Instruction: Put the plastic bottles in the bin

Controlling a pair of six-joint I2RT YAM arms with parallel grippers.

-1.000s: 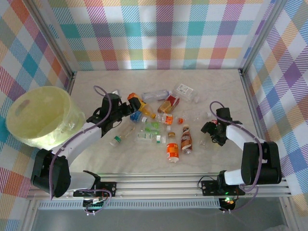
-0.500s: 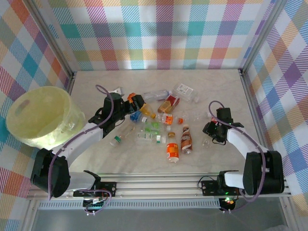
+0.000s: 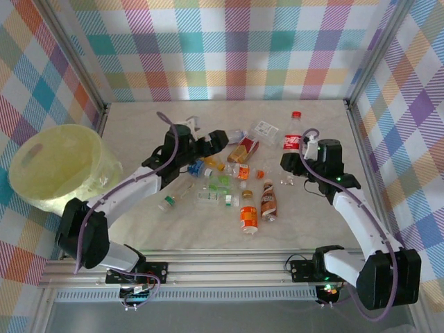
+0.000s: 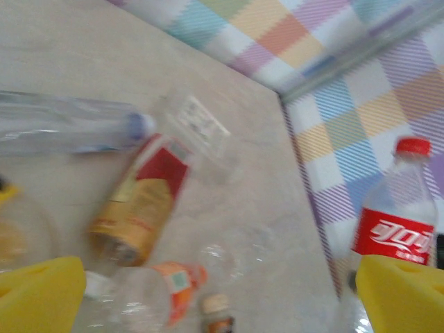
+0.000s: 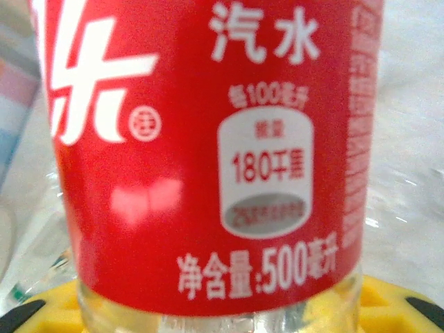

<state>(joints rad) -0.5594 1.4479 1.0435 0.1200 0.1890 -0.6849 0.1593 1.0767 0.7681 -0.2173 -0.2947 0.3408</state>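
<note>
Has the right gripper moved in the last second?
Yes. The right gripper, shut on the red-labelled bottle, went away from the brown-labelled bottle, toward the back wall.

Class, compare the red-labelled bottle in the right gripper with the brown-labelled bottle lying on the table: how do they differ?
Pose: the red-labelled bottle stands upright; the brown-labelled bottle lies on its side. State: the right gripper holds the red-labelled bottle, while the brown-labelled bottle rests free on the table. Both are labelled plastic bottles, not yet in the bin.
</note>
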